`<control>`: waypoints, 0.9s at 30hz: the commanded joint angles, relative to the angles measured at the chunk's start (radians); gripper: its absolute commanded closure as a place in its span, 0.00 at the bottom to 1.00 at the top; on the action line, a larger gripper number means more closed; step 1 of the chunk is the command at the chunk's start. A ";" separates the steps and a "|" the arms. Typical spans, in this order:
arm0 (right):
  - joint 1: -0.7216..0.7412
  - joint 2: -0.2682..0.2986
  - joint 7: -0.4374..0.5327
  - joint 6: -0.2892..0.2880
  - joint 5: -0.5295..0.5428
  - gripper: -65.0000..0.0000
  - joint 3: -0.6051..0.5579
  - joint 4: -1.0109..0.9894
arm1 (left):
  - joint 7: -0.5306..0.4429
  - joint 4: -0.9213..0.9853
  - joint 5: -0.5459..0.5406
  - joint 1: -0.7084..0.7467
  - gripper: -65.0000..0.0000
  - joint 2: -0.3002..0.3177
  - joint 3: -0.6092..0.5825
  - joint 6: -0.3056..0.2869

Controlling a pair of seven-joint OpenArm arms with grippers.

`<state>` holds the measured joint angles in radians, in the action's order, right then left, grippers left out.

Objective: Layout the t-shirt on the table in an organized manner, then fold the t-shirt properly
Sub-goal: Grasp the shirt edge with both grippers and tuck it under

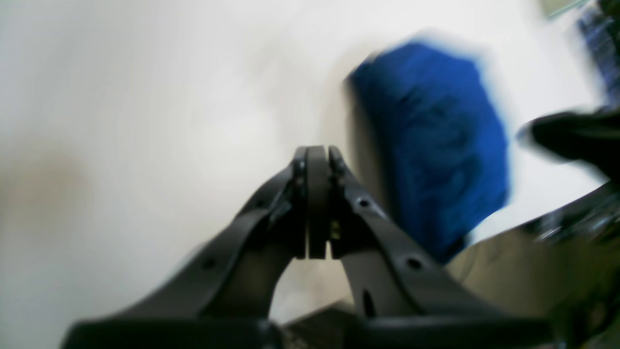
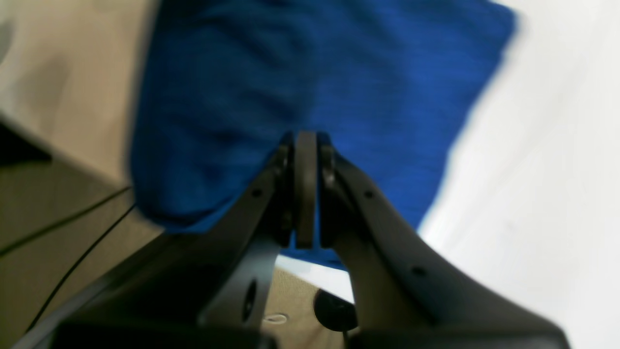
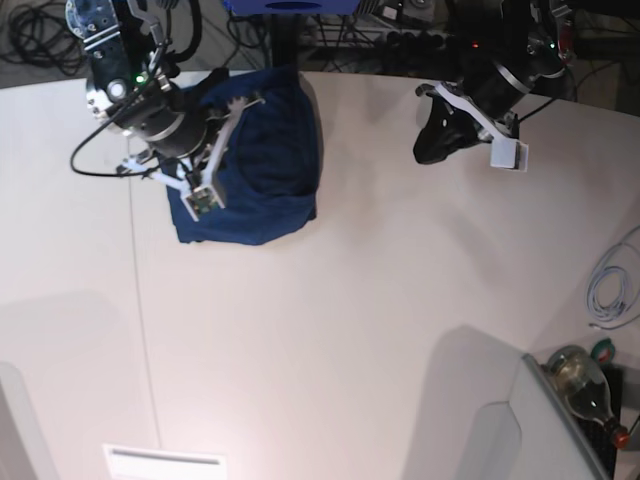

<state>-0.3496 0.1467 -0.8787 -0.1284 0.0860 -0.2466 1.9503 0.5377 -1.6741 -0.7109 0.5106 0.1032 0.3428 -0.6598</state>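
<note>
folded shirt, both pincers pressed together

the dark navy blue soft fabric t-shirt [image 3: 255, 165] lies as a compact, roughly rectangular bundle with rippled folds on the large white smooth table [image 3: 350, 330], near its far edge. the right gripper [image 2: 305, 140] hangs directly above the bundle, jaws pressed together with nothing between them; the cloth spreads ahead of and beneath its tips. the left gripper [image 1: 317, 152], jaws likewise pressed together and empty, is well apart from the shirt, which lies ahead and to its right.

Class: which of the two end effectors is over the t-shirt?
The right end effector, above the t-shirt; the left end effector is over bare table.
</note>
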 commanded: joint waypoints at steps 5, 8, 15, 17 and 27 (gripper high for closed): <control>-0.012 0.024 0.019 -0.001 -0.001 0.99 0.100 0.016 | -0.014 0.065 -0.155 -0.005 0.24 0.003 -0.043 -0.038; -0.012 0.047 0.019 -0.001 -0.001 0.99 0.105 0.016 | -0.015 0.147 -0.157 -0.062 0.09 -0.001 -0.126 -0.038; -0.012 0.064 0.019 -0.001 -0.001 0.99 0.106 0.016 | -0.021 0.331 -0.157 -0.166 0.09 -0.015 -0.290 -0.038; -0.010 0.064 0.019 -0.001 -0.001 0.99 0.106 0.016 | -0.020 0.368 -0.157 -0.181 0.09 -0.027 -0.299 -0.038; -0.004 0.057 0.020 -0.001 -0.001 0.99 0.160 0.016 | -0.015 0.546 0.001 -0.290 0.09 -0.067 -0.307 -0.038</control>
<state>-0.3603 0.1986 -0.8753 -0.1295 0.0837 -0.0887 1.9503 0.5007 -1.1343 -0.7300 0.2127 0.0425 0.0402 -0.7120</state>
